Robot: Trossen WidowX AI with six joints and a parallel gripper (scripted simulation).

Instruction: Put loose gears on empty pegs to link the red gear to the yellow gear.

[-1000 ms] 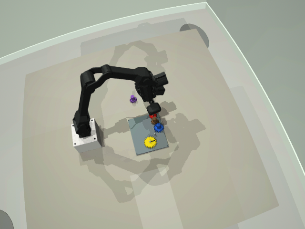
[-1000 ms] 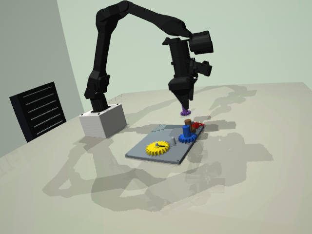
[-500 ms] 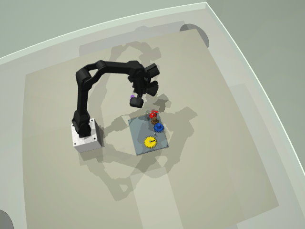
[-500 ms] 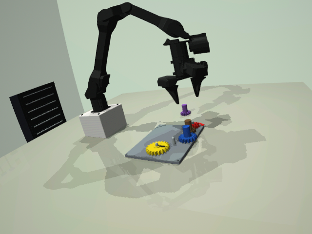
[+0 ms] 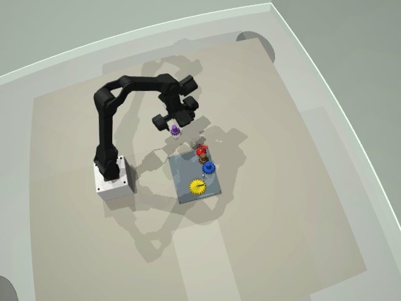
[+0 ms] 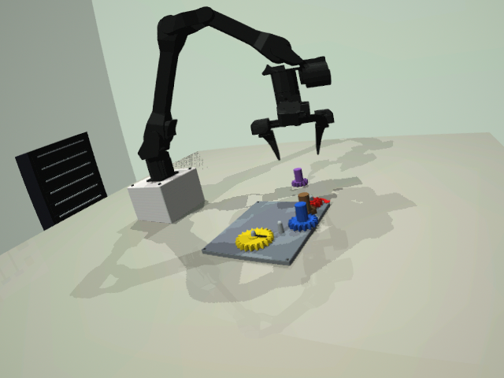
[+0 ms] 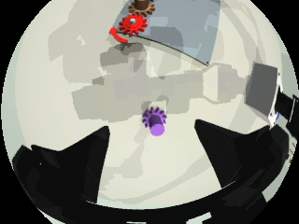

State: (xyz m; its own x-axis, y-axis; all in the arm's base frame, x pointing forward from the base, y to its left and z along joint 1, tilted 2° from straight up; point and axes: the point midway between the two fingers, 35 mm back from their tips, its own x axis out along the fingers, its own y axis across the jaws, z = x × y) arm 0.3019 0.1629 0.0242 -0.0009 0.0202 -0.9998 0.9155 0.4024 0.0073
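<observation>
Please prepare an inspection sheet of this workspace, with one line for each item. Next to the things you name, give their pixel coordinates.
Surface: beige table top (image 5: pixel 265 226) (image 6: pixel 387 293), crossed by shadows.
Job's things: on the flat grey board (image 5: pixel 184 168) (image 6: pixel 240 220) (image 7: pixel 193 33), red toothed gear (image 5: pixel 200 152) (image 6: pixel 316 202) (image 7: pixel 133 26), brown gear with a post, blue gear with a post (image 5: pixel 208 167) (image 6: pixel 302 221), yellow striped gear (image 5: pixel 195 187) (image 6: pixel 250 240), one bare grey peg (image 6: pixel 280 227); on the table, purple gear with a post (image 5: pixel 175 130) (image 6: pixel 298 178) (image 7: pixel 155 121).
Clutter: nothing seen.
Gripper: black fingers wide apart above the purple gear, holding nothing.
Cables: nothing seen.
Surroundings: black slatted panel (image 6: pixel 68 179), pale walls.
</observation>
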